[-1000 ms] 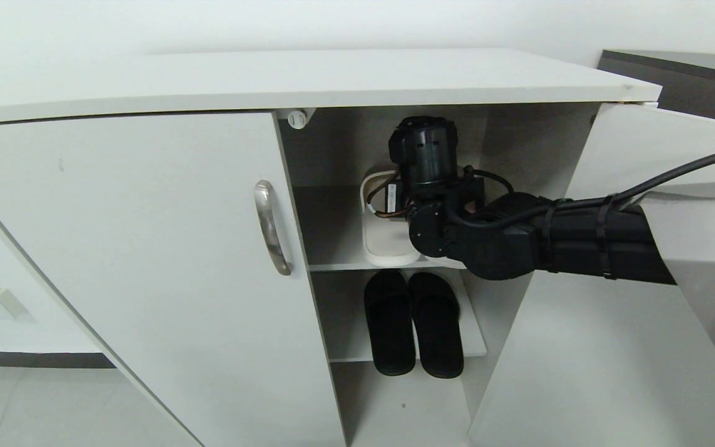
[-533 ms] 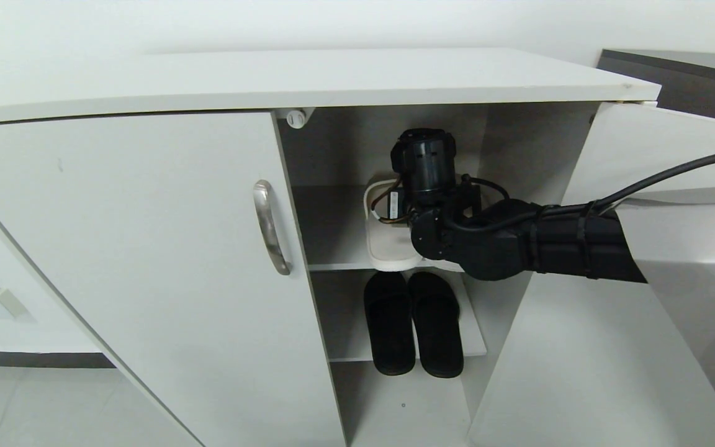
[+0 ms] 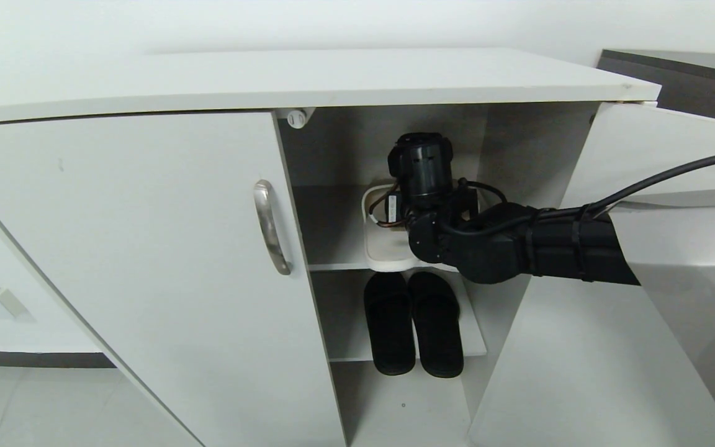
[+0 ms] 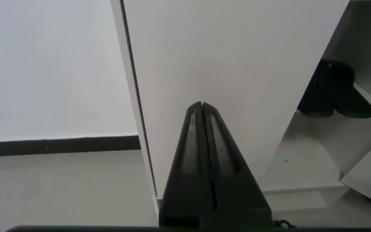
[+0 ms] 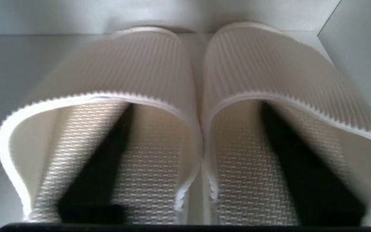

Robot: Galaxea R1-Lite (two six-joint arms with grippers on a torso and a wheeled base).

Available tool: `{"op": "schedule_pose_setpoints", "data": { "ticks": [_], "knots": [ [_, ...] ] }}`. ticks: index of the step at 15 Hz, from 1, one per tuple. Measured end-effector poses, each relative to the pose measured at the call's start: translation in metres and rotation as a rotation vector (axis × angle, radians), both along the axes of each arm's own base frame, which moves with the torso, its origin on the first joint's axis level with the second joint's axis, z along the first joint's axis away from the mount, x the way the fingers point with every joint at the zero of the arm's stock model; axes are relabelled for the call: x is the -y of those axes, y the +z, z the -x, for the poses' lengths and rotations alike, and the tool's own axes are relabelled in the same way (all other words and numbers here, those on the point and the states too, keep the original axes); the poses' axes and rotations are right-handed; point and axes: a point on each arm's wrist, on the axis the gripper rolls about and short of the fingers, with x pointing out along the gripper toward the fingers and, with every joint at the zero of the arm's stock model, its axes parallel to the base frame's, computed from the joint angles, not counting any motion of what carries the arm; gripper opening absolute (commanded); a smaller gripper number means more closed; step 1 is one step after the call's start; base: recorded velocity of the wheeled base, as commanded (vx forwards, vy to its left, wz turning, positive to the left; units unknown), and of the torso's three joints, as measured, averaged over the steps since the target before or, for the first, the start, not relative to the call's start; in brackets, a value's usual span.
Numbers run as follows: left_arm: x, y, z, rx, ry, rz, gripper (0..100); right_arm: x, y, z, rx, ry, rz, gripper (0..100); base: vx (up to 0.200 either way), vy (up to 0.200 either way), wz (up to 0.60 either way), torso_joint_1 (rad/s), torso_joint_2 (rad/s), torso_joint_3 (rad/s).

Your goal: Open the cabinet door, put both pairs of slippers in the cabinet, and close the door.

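white slippers (image 3: 384, 249) lie side by side on the upper shelf (image 3: 332, 230) of the cabinet (image 3: 332, 77), toes toward the back wall. the right arm (image 3: 519, 248) reaches in past the open right door (image 3: 581, 360), its wrist above the pair's heel end. the right gripper is wide open. black slippers (image 3: 413, 323) sit together on the lower shelf (image 3: 345, 329), heels hanging over its front edge.

the right wrist view looks straight into the white pair from the heel side: ribbed straps with scalloped edges, woven insoles, the two shoes touching along their inner sides, none of which the head view gives. the head view shows the left door (image 3: 121, 261) closed, with its metal handle (image 3: 269, 226). the left wrist view has the left gripper (image 4: 201, 108) with its jaws pressed together on nothing, low before that door's face, the floor (image 4: 57, 193) beneath and the black pair's heels off to one side.
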Motion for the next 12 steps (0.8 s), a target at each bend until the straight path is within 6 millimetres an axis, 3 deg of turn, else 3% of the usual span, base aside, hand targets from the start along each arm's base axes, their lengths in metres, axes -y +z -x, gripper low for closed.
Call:
{"op": "schedule_pose_setpoints", "data": {
  "ticks": [6,12],
  "knots": [
    [0.0,0.0,0.0,0.0,0.0,0.001,0,-0.002,0.001,0.018,-0.017,0.023,0.02,100,0.0,0.0,0.0,0.0,0.0,0.0],
    [0.0,0.0,0.0,0.0,0.001,0.0,0,0.007,0.01,0.072,-0.037,0.096,0.038,100,0.0,0.0,0.0,0.0,0.0,0.0]
  ]
}}
